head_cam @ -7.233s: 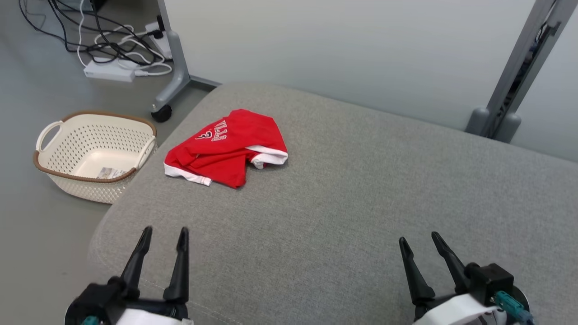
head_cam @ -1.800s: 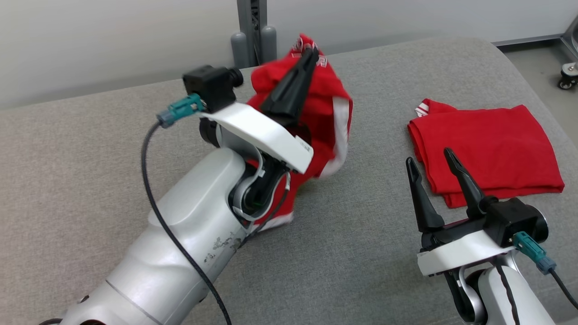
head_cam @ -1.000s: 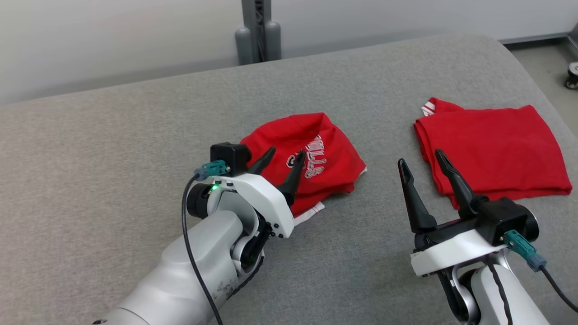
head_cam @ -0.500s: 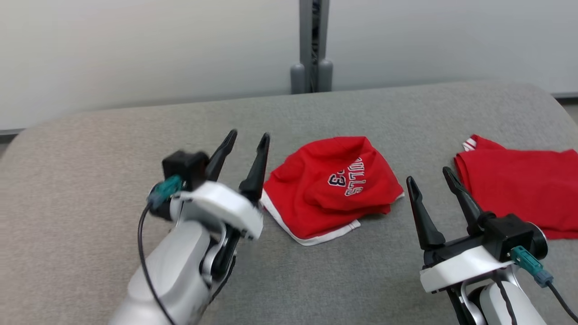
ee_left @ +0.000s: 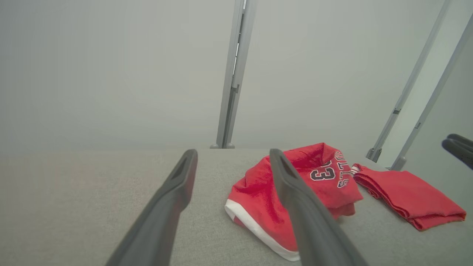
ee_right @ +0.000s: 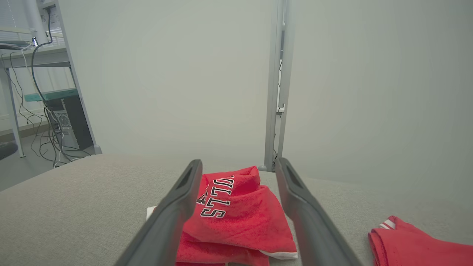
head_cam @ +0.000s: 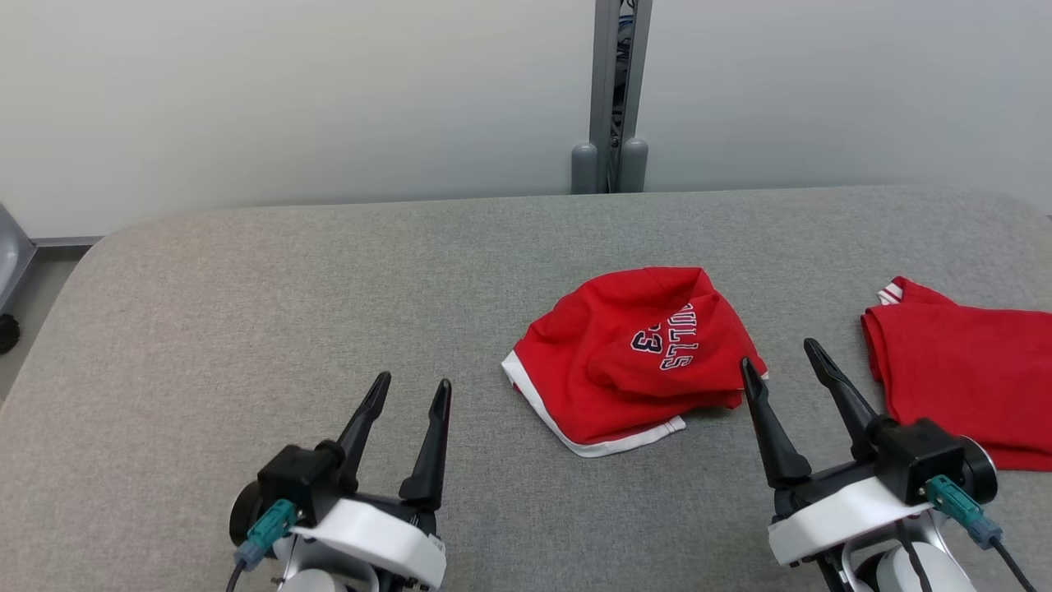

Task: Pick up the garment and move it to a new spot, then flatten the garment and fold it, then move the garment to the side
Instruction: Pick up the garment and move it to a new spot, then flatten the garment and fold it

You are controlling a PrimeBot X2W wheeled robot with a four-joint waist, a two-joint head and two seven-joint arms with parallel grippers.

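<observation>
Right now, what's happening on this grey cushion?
Nothing is being held. The left gripper and right gripper hover over the grey cushion, fingers spread. The crumpled red garment lies just ahead of the right gripper, not yet flattened; a folded red garment lies apart, further right.

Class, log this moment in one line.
crumpled garment: on grey pad, unflattened | left gripper: open, empty | right gripper: open, empty | folded cloth: right

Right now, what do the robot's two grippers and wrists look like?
Both the left gripper and right gripper have two long, tapered black fingers on a black base, above a white wrist shell. Each carries a teal connector with a dark cable.
</observation>
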